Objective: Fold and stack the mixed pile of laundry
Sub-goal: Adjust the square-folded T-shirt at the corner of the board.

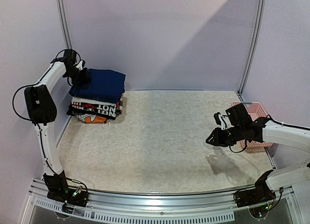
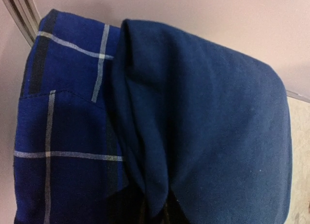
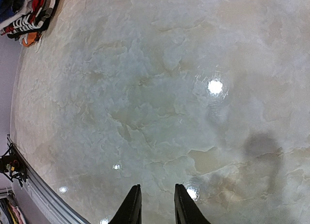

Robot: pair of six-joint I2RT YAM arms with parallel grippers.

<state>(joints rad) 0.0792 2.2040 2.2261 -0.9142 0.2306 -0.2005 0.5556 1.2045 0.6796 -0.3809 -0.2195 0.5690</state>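
Both pieces of the mixed laundry pile are found on top of the red-lettered folded garments point(image 1: 96, 110): the navy T-shirt point(image 1: 104, 83) is laid uppermost and the plaid shirt point(image 2: 63, 137) is seen partly tucked under its folded edge. Each is judged light, soft and limp, so a single pinch is likely to drag one layer off the rest; hold would best be taken at a doubled fold edge, with all the layers pinched together. The left tool point(image 1: 80, 78) is pressed in at the side of that stack farthest from the pink basket point(image 1: 254, 112) — whether cloth is clamped cannot be told, since its fingers are hidden by fabric. The right tool point(image 3: 156, 190) is held well apart from the red-lettered garments, over bare desk point(image 1: 164, 137), its fingers slightly apart with nothing between them. Counted: one plaid shirt, one T-shirt, one basket, two tools — the red-lettered layers cannot be counted surely
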